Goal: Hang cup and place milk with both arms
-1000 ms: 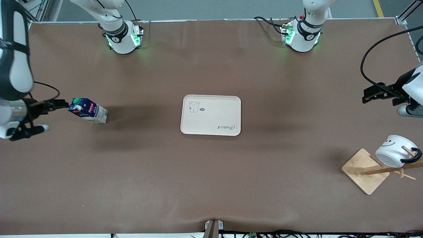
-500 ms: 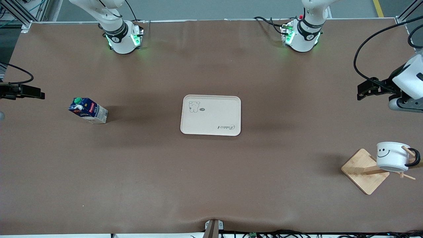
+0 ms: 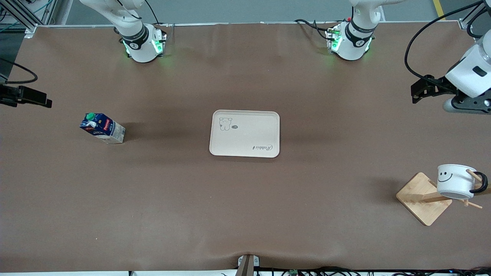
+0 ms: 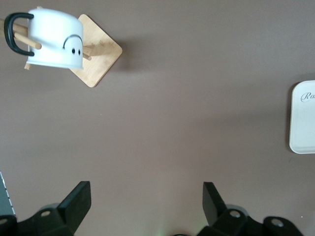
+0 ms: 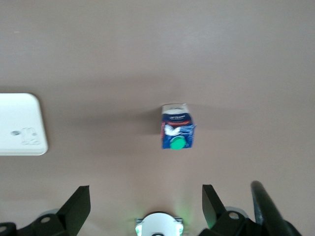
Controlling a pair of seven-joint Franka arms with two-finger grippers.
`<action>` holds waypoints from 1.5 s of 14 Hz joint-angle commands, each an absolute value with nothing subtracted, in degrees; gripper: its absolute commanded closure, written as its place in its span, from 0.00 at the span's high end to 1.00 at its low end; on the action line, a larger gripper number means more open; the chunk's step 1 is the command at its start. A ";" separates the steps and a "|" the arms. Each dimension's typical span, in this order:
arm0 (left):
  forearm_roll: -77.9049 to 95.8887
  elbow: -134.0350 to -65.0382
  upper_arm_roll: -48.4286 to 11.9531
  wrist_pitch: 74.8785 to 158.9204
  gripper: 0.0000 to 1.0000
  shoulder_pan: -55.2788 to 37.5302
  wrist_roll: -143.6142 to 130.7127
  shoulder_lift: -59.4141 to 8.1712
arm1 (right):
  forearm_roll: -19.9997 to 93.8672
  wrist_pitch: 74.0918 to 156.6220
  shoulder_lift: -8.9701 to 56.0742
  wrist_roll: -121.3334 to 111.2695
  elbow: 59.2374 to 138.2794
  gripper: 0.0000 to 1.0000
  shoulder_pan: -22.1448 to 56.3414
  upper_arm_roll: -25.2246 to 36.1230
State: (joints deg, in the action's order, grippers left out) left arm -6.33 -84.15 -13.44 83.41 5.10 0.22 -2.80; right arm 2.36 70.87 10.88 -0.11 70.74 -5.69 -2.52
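The cup [image 3: 455, 181], white with a black smiley, hangs by its black handle on a peg of the wooden rack [image 3: 421, 197] at the left arm's end of the table. The cup [image 4: 54, 42] also shows in the left wrist view. The milk [image 3: 102, 128] stands upright on the bare table toward the right arm's end, beside the tray [image 3: 244, 133] but apart from it. In the right wrist view the milk [image 5: 177, 132] is seen from above. My left gripper [image 3: 417, 92] [image 4: 146, 196] hangs open and empty over bare table. My right gripper [image 3: 44, 101] [image 5: 146, 196] is open and empty over the table's edge.
The cream tray [image 4: 302, 118] [image 5: 22, 125] lies flat in the middle of the table with nothing on it. Both arm bases [image 3: 142, 44] stand along the table's edge farthest from the front camera. Black cables [image 3: 412, 50] loop by the left arm.
The right arm has drawn back from the milk toward the table's end. The left gripper has moved away from the cup toward its base. The cup swung from tilted to hanging level.
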 commanded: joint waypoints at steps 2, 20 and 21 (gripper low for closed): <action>-3.69 -91.30 -8.53 85.25 1.00 0.80 -0.53 3.41 | 5.80 83.81 -4.71 0.26 94.60 1.00 -7.56 -1.93; -1.32 -88.78 -4.92 83.58 1.00 0.53 0.35 5.10 | 1.50 84.28 -5.45 0.18 96.06 1.00 -6.42 -2.29; -1.41 -88.33 -4.92 83.58 1.00 0.61 0.35 4.84 | 1.15 84.37 -5.19 0.18 96.06 1.00 -6.42 -2.37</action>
State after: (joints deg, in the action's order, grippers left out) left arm -1.38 -90.78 -5.45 84.09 0.78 -0.01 5.71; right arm 2.32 83.39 -3.60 -0.08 94.34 -6.61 -2.11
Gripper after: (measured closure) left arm 0.000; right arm 0.000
